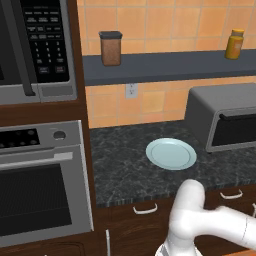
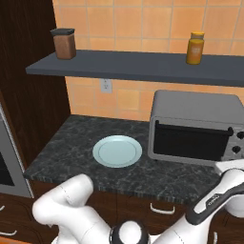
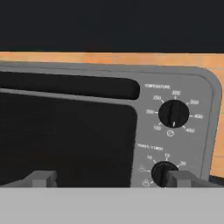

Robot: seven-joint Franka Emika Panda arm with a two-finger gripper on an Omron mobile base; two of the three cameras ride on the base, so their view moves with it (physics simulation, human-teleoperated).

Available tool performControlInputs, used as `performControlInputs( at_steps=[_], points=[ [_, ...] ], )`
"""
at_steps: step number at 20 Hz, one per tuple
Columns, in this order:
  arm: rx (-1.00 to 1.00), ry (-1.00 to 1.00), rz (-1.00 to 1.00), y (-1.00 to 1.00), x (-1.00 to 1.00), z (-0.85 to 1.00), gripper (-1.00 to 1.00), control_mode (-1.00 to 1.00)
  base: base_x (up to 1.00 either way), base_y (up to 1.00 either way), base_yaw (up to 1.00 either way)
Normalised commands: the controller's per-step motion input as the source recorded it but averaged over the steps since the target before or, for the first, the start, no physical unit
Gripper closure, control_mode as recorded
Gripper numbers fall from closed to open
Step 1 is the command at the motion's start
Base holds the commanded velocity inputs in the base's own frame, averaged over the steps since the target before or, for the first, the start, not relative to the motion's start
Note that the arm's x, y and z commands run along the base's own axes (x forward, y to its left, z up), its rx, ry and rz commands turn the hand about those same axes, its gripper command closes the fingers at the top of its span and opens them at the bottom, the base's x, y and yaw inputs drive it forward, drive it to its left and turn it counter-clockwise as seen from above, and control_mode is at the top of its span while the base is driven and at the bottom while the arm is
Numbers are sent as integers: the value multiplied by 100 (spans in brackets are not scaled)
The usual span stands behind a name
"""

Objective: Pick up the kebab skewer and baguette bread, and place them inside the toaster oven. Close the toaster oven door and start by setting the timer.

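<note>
dark speckled stone counter (image 2: 71, 143) runs from the wood cabinet side on one end to the toaster oven (image 2: 195, 126) on the other, under an orange tiled wall with a white outlet (image 2: 106, 86). a pale blue plate (image 2: 117, 151) lies flat on the counter, close beside the oven's left wall, with bare stone all round it and a strip of counter between it and the front edge. above, a dark shelf (image 2: 133, 66) carries a brown canister (image 2: 64, 43) near its left end and a yellow jar (image 2: 195, 47) farther right, over the oven.

the toaster oven door (image 2: 188, 140) stands upright and shut, its handle bar along the top edge. in the hand view the oven front sits close ahead: dark glass at left, a temperature knob (image 3: 173, 113) above a timer knob (image 3: 162, 173) on the grey panel at right. the gripper (image 3: 113, 178) is spread wide and grasps nothing; its right fingertip (image 3: 181, 178) lies just beside the timer knob, whether touching i cannot tell.

left of the counter, a microwave (image 1: 35, 47) sits above a built-in wall oven (image 1: 42, 185).
</note>
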Motion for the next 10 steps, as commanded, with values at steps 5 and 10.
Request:
performControlInputs(
  at_steps=[5,10],
  points=[
    [13,-24,-27,-3,24,-12,-100,-100,0,0,0],
    [12,-10,-12,-33,25,0,-100,-100,0,0,0]
  ],
)
